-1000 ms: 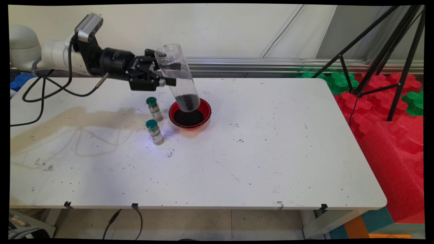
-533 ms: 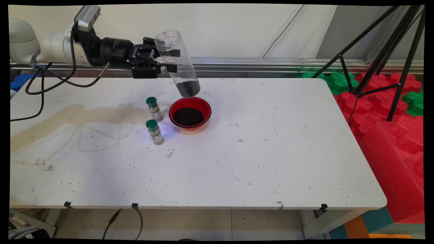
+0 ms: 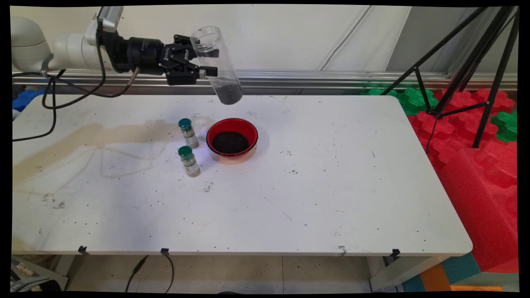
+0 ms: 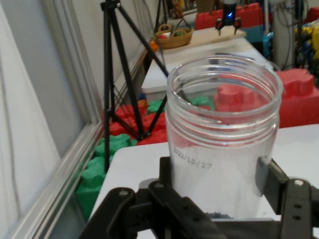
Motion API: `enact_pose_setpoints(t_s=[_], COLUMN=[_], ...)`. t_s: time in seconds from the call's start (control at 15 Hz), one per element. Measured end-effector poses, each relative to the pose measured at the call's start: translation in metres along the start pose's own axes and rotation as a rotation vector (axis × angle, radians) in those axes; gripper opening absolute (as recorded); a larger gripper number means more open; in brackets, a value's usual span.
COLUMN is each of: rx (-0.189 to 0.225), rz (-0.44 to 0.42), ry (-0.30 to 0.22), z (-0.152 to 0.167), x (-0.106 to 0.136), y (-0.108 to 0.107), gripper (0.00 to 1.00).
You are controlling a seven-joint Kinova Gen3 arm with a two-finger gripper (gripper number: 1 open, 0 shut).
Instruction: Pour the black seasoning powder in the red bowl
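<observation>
Jar (image 3: 215, 64) of dark grains is tilting in your gripper (image 3: 198, 71), which is clamping it, with the red bowl (image 3: 232, 137) sitting well below.

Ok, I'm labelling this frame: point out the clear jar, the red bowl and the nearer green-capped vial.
clear jar (image 3: 215, 62), main view, mid wall
red bowl (image 3: 251, 131), main view, right rim
nearer green-capped vial (image 3: 185, 152), main view, green cap
</observation>
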Motion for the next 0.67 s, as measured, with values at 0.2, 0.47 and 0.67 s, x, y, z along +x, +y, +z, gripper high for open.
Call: enact_pose_setpoints(t_s=[0.2,0.47,0.67], rx=[0.031,0.056,0.066], rz=[0.047,0.101,0.151], ry=[-0.031,-0.067,-0.1], z=[0.002,0.005,0.009], x=[-0.011,-0.026,-0.041], y=[-0.016,-0.032,-0.043], gripper=[0.0,0.0,0.0])
